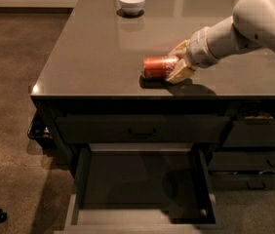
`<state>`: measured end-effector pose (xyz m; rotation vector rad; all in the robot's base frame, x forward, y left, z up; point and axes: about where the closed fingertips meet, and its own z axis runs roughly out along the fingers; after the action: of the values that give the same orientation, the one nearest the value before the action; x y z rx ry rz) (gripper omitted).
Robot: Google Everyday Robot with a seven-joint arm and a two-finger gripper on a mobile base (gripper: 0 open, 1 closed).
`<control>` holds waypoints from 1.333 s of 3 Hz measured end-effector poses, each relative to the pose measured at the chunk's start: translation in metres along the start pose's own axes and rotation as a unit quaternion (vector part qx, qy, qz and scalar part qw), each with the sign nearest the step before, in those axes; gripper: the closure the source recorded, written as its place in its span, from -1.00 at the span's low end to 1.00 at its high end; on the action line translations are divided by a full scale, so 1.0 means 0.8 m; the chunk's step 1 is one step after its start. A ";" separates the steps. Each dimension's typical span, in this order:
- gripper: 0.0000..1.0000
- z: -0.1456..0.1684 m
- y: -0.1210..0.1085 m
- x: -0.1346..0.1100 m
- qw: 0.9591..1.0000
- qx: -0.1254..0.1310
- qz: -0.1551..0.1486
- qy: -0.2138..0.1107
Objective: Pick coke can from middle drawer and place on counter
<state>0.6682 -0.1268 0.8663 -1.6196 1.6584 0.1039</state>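
The coke can (158, 67), red-orange with silvery ends, lies on its side low over the counter (93, 57), right at its own shadow near the front edge. My gripper (175, 65) reaches in from the right on the white arm and its tan fingers (180, 73) are shut on the can's right end. The middle drawer (142, 179) stands pulled open below the counter, its dark floor bare.
A white bowl (131, 2) stands at the back of the counter. A closed drawer front with a small black handle (142, 130) is above the open drawer. More drawers (259, 150) are to the right. Speckled brown floor (10, 106) lies to the left.
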 end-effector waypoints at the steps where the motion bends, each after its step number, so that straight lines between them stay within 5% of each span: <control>1: 0.63 0.001 0.000 0.000 1.000 0.000 0.000 0.000; 4: -0.76 0.001 0.000 0.000 1.000 0.000 0.000 0.000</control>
<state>0.6684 -0.1266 0.8657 -1.6202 1.6586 0.1046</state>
